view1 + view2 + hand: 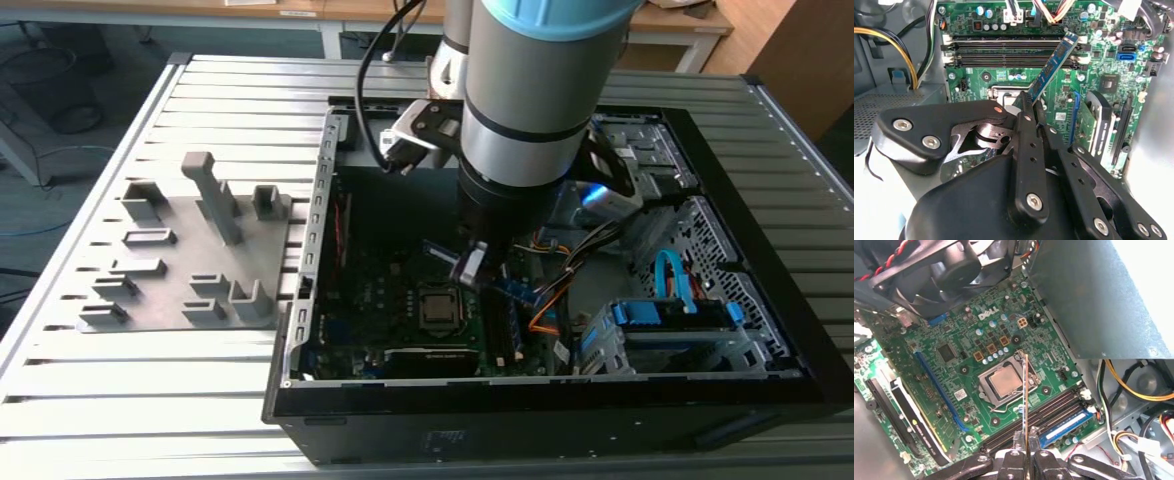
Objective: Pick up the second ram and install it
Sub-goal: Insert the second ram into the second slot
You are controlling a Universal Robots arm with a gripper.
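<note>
step: transfer to slot. We have the second ram [1054, 62] picked up but not seated.
gripper: the gripper [1032, 103] is clenched near the middle of the second ram. In the first wrist view the stick runs edge-on, straight out from between the fingers.
ram position: in the air inside the open case [534, 395], over the motherboard [969, 335], near the CPU socket [1004, 382]. In the second wrist view it lies across the line of the memory slots [1004, 54], not along it. We see no contact with a slot.
next move needs (our read): board edge turned parallel to an empty slot, centred over it, then a straight push. End latches must be open, and we cannot tell whether they are.
counts: ram sticks 2, one held and one seated stick [1066, 423] in the outermost slot by the cables. Slots 4 by our count, three looking empty. CPU socket 1, gripper 1.
</note>
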